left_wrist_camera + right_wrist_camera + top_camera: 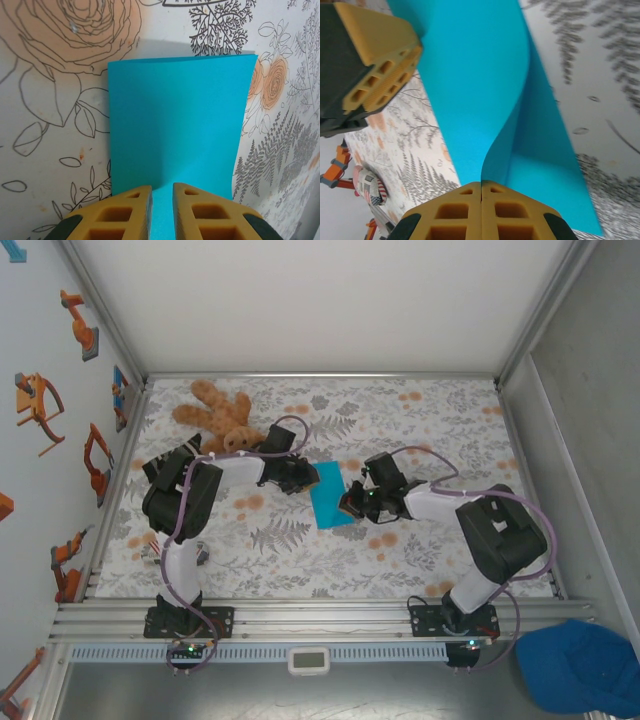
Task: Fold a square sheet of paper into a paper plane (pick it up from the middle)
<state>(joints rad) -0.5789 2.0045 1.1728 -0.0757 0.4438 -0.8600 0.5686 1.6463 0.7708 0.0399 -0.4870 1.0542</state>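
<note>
Floral tablecloth (450, 430), curved cyan paper (328, 502)

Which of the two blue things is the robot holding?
The lighter cyan sheet of paper at mid-table, pinched in the shut right gripper. The darker blue cap lies off the table by its near-right corner, untouched.

The square sheet of paper (330, 495) is plain cyan-blue, doubled over into a narrower rectangle of two layers. It sits about the middle of the table (450, 430), its long sides running a little askew from the far edge toward the near edge. The upper layer bows up off the lower one, and its edge is in the closed jaws of the right gripper (481, 185).
</note>
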